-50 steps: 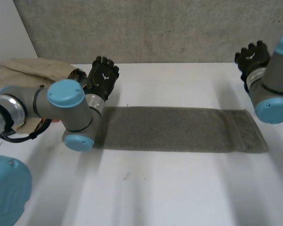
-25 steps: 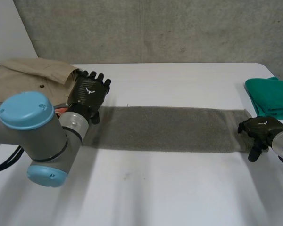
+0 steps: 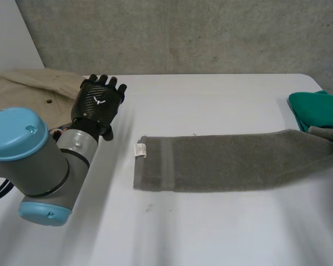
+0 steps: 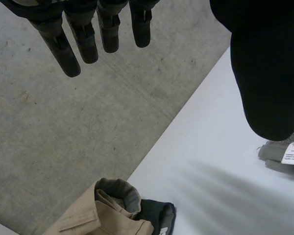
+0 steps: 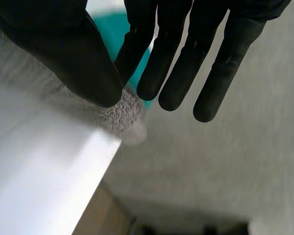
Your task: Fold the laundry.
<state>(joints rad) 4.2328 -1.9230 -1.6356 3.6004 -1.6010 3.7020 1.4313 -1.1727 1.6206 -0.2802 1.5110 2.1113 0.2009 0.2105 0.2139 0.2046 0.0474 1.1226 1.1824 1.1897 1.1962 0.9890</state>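
Note:
A long grey towel (image 3: 227, 163) lies flat across the white table (image 3: 211, 233), and its right end runs off past the teal cloth. A white label (image 3: 140, 149) sits at its left end. My right hand (image 5: 63, 49) pinches the towel's right end (image 5: 118, 113) between thumb and straight fingers, out beyond the table's edge. My left hand (image 3: 97, 102) hovers open to the left of the towel, apart from it, with fingers straight (image 4: 71, 46). The towel's labelled corner (image 4: 284, 152) lies near its thumb.
A beige garment (image 3: 36, 88) is heaped at the table's far left corner, below my left hand's fingertips (image 4: 100, 218). A folded teal cloth (image 3: 319, 111) lies at the right edge, behind my right hand's fingers (image 5: 106, 29). A concrete wall stands behind the table.
My right hand closed on the towel's right end and dragged the towel to the right, leaving the head view. The towel's left end slid away from my left hand, which stayed open.

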